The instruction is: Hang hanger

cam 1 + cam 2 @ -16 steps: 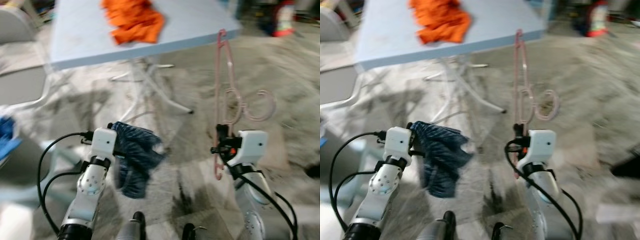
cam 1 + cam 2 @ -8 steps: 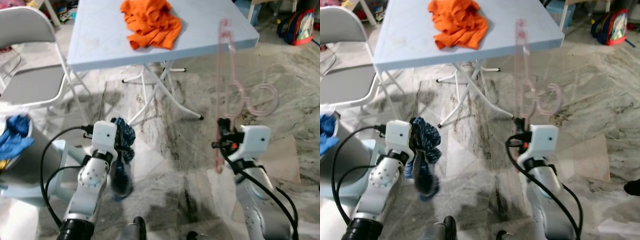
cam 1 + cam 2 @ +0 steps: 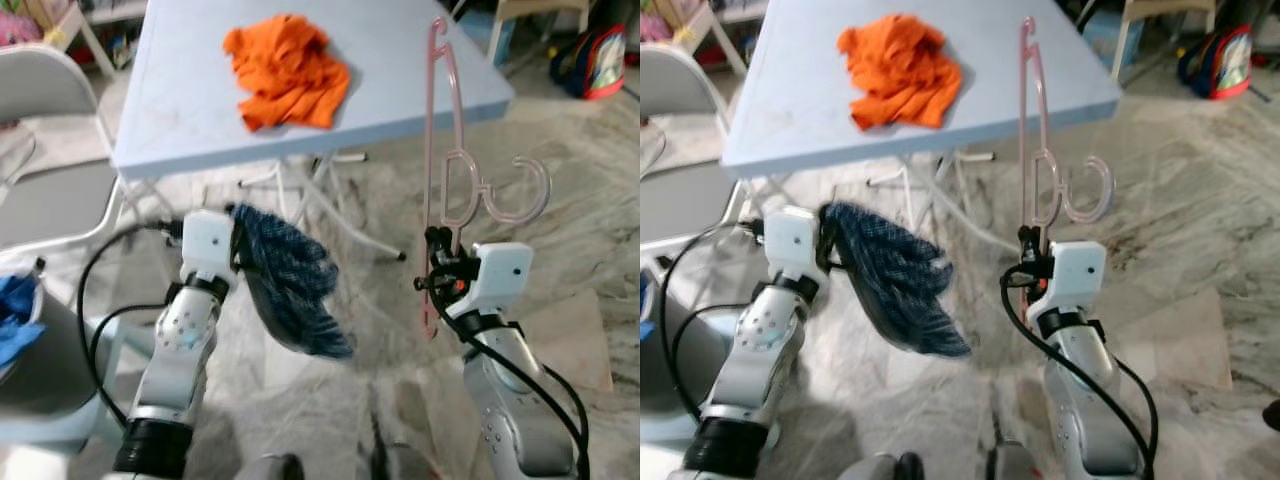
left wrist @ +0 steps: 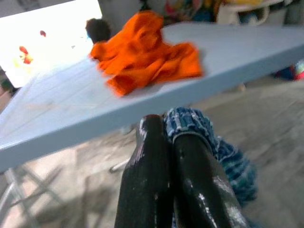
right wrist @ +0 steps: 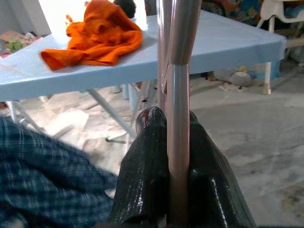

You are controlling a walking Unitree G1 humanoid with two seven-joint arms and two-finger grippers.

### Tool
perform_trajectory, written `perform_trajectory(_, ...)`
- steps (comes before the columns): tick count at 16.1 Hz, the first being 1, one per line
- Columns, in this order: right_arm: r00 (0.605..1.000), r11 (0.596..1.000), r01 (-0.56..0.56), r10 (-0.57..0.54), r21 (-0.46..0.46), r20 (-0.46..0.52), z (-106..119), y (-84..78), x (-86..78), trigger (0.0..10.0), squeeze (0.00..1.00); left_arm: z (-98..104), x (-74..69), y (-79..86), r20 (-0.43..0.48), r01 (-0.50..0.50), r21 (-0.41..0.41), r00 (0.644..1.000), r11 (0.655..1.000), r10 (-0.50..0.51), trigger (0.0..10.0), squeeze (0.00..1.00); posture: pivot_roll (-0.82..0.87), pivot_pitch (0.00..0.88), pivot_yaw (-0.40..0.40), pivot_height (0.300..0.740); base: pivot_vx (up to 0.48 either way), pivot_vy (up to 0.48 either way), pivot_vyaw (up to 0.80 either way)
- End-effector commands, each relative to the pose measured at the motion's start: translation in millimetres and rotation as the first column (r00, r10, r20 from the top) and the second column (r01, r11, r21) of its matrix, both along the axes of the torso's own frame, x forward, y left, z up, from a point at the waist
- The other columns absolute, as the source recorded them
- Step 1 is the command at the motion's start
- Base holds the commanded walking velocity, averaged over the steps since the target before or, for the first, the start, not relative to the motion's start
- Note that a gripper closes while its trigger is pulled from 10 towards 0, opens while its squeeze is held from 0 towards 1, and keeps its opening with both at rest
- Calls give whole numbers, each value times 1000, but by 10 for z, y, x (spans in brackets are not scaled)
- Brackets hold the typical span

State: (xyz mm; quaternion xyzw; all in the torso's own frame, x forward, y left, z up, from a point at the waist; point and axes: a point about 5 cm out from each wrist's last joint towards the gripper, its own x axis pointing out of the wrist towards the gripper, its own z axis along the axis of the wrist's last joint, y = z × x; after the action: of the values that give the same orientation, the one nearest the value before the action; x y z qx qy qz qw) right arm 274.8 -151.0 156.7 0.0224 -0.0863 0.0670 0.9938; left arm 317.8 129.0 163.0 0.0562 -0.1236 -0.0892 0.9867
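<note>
Nearest to me, the right claw (image 3: 437,262) is clamped on the lower bar of a pale pink plastic hanger (image 3: 443,150), which stands nearly upright above it, its hook curling off to the right at mid-height and its top reaching up in front of the tabletop's edge. In the right wrist view the hanger's bar (image 5: 178,118) runs straight up between the two black fingers (image 5: 145,185), pressed tight on both sides. Beside it, the left claw (image 3: 238,240) is closed on a dark blue checked cloth (image 3: 290,285), which bunches at the fingers and droops down to the right above the marble floor (image 3: 580,250). Beyond both arms stands a light blue folding tabletop (image 3: 180,100) with a crumpled orange cloth (image 3: 287,70) lying on it. A grey folding chair (image 3: 50,190) sits off to the left.
</note>
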Motion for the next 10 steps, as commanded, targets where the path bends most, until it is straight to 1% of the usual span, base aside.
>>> perform_trajectory(1,1000,1000,-1,1,9,31,57,5,-27,10000,0,48,-4,61,11,-19,6,1000,1000,19,10000,0,21,214,59,740,386,255,0)
perform_trajectory(6,999,1000,-13,13,-6,36,57,16,-26,10000,0,54,-12,59,1,-23,4,1000,1000,23,10000,0,22,215,56,740,393,262,0)
perform_trajectory(10,999,1000,-11,11,2,46,86,27,-8,10000,0,159,29,40,25,-29,-7,999,1000,29,10000,0,25,216,52,740,393,276,0)
